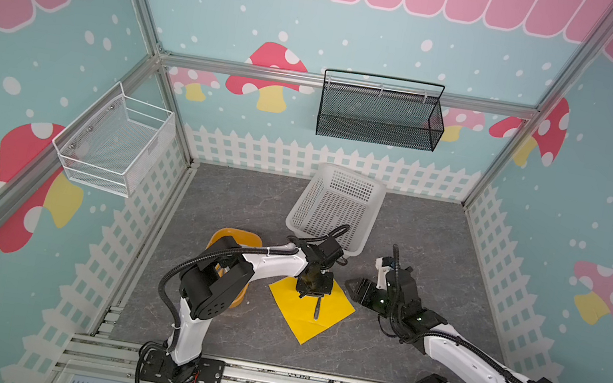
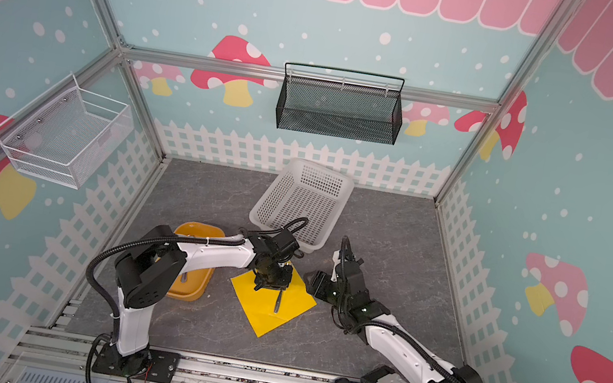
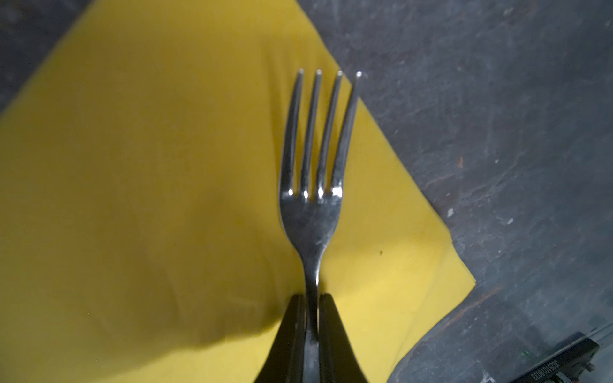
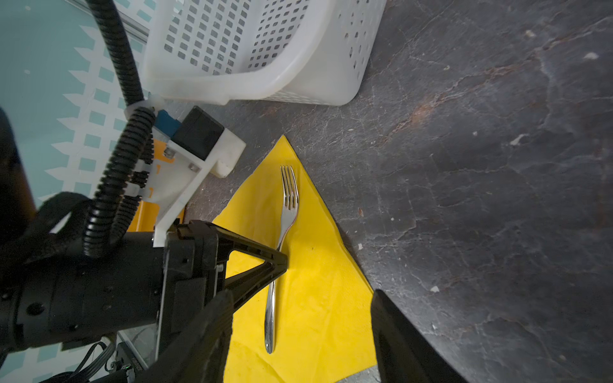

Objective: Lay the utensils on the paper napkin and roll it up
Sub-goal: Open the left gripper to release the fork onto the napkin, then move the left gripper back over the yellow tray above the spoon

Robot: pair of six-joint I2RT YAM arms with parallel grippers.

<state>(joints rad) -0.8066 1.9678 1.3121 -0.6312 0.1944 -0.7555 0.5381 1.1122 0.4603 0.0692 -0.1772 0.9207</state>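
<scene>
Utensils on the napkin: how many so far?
1: the fork lies on the yellow napkin, its neck in the left tool. Others may be hidden in the orange tray behind the left arm.

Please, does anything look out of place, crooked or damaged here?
Nothing is spilled or damaged. Only the fork lies toward one corner of the paper napkin, its tines close to the edge. The white basket stands turned at an angle.
</scene>
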